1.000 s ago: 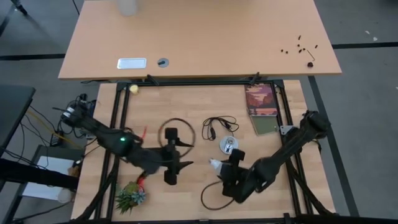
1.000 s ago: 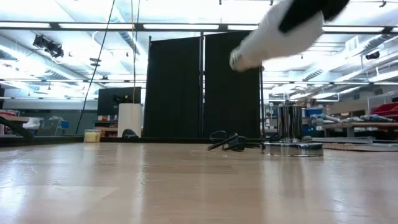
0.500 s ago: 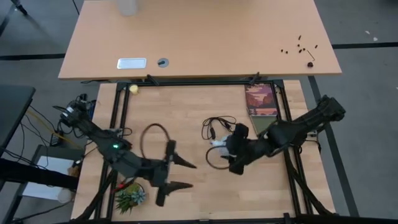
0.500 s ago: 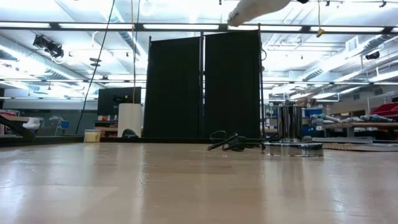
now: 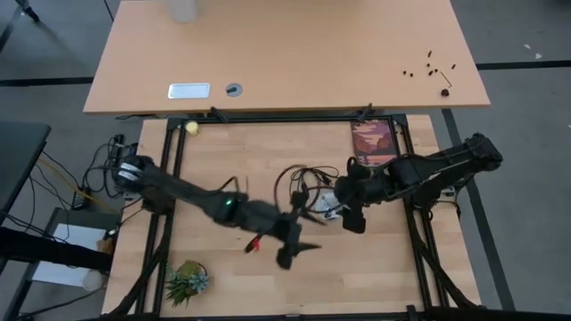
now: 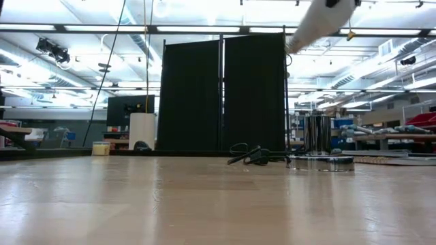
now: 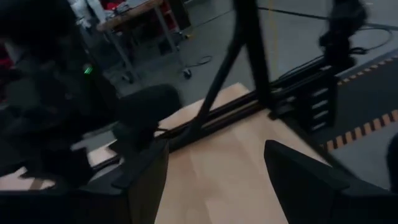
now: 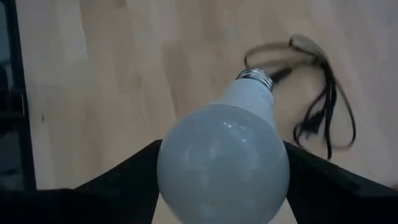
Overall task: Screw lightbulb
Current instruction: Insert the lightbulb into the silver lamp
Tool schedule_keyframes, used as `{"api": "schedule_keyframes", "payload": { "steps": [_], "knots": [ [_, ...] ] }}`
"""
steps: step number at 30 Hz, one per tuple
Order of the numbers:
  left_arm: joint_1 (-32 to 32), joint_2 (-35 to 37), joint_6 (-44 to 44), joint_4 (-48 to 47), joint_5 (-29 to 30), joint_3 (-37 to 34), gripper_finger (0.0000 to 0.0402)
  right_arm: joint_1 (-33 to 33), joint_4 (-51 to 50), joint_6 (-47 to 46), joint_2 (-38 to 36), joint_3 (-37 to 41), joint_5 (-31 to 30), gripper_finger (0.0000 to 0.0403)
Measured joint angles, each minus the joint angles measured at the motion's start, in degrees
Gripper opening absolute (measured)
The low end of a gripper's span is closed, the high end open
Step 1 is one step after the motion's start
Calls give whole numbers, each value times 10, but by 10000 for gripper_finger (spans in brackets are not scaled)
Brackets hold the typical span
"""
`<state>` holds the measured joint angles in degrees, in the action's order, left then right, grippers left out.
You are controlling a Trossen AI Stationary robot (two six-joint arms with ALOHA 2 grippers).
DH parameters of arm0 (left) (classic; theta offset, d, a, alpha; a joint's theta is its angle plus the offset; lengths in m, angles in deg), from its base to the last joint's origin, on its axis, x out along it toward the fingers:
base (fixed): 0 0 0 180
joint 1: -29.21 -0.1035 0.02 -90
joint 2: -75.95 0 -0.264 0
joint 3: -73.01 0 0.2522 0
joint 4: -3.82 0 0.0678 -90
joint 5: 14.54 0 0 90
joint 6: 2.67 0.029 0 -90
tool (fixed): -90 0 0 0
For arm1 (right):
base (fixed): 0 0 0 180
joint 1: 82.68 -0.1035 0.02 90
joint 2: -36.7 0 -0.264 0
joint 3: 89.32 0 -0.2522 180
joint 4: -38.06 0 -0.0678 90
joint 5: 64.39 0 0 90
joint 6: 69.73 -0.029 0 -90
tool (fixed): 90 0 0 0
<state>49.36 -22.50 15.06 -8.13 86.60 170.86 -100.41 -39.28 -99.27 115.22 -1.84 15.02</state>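
The lightbulb [image 8: 222,165] is white with a silvery screw base [image 8: 255,77]. My right gripper [image 8: 222,186] is shut on it above the table's middle right [image 5: 350,207]. In the low view the lightbulb [image 6: 319,22] hangs slanted, high above the round silvery socket [image 6: 320,162], which stands on the table with its black cord [image 6: 248,155] beside it. My left gripper [image 5: 300,232] stands open and empty just left of the right one, its fingers [image 7: 146,180] spread over bare tabletop. My right gripper pinches the lightbulb's white globe [image 8: 177,168] at its widest part between the two fingers [image 8: 124,182]. The fingers slant downward from above. The screw base points away from the gripper toward the table, and the lightbulb is lifted clear.
The black cord [image 5: 308,181] loops on the table's middle. A book [image 5: 375,143] and a green card [image 5: 382,178] lie at the far right. A small green plant [image 5: 187,281] sits near left, a small yellow-topped tub [image 5: 191,127] far left. Black frame bars [image 5: 169,178] edge the table.
My right gripper has risen and gone toward the table's far edge and right with the lightbulb, which stays clear of the table. My left gripper has swung from the near left toward the table's middle, ending close to the right gripper, and has tipped more level.
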Motion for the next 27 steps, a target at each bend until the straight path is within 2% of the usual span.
{"api": "schedule_keyframes", "payload": {
  "steps": [4, 13, 22, 27],
  "knots": [
    [-51, -18, -3, 6, -24, 0, 270, 12, -39, 18, -4, 0, 36, 288],
    [-149, -24, -32, -35, -89, 0, 270, 43, -73, 60, -27, 0, 42, 288],
    [-195, -24, -10, -43, -145, 0, 249, 94, -88, 95, -58, 0, 48, 288],
    [-215, -28, 0, -43, -179, 0, 241, 120, -89, 116, -60, 0, 91, 288]
  ]
}}
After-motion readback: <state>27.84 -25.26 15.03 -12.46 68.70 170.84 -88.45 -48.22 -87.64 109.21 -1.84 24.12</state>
